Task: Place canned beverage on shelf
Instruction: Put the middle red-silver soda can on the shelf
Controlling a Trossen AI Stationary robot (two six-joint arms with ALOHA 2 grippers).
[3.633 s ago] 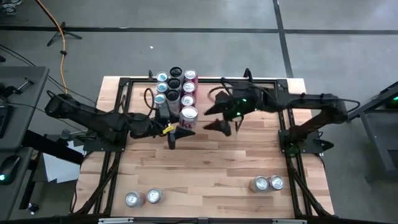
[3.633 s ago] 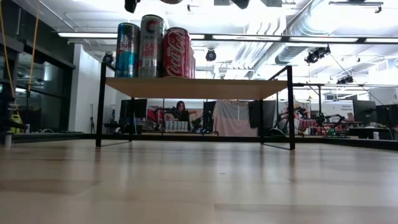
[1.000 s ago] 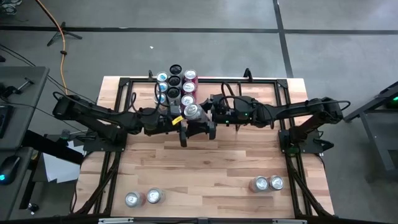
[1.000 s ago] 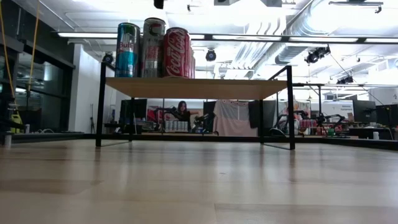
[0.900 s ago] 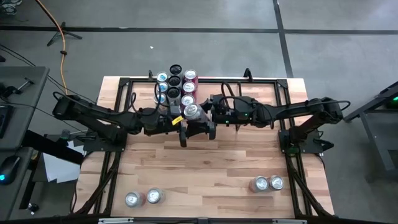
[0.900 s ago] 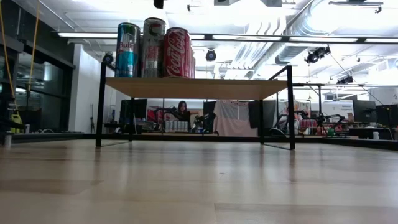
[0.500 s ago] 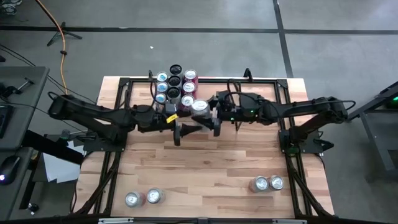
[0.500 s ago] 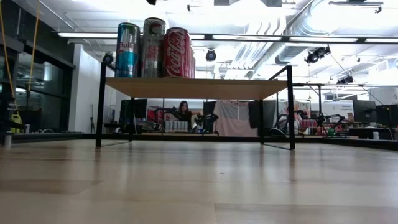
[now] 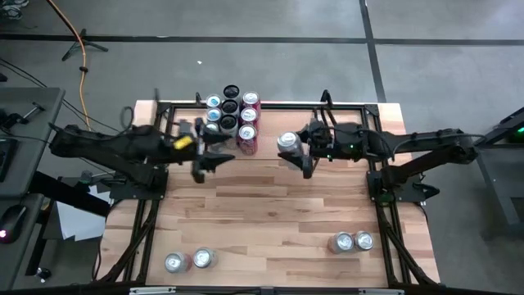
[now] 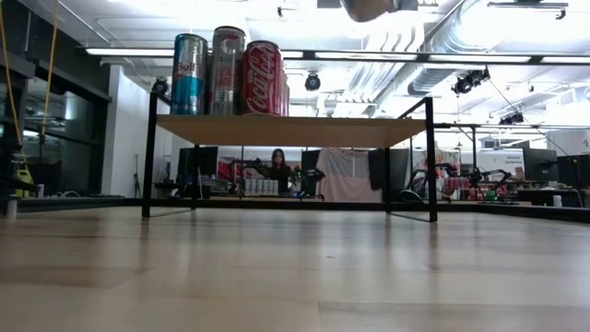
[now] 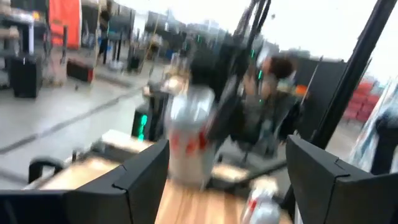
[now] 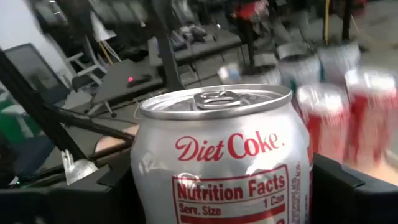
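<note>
Above the shelf (image 9: 352, 107), right fingers (image 9: 304, 160) now carry Diet Coke (image 9: 287, 143) away; left fingers (image 9: 199, 170) spread.

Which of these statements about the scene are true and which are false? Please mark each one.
1. The right claw holds a Diet Coke can. True.
2. The left claw also holds a can. False: its fingers are open and empty.
3. Cans already stand on the shelf at its left end in the low view. True.
4. Two pairs of cans stand at the near edge of the table. True.
5. The held can lies on its side on the table. False: it is upright in the right claw, above the table.
</note>
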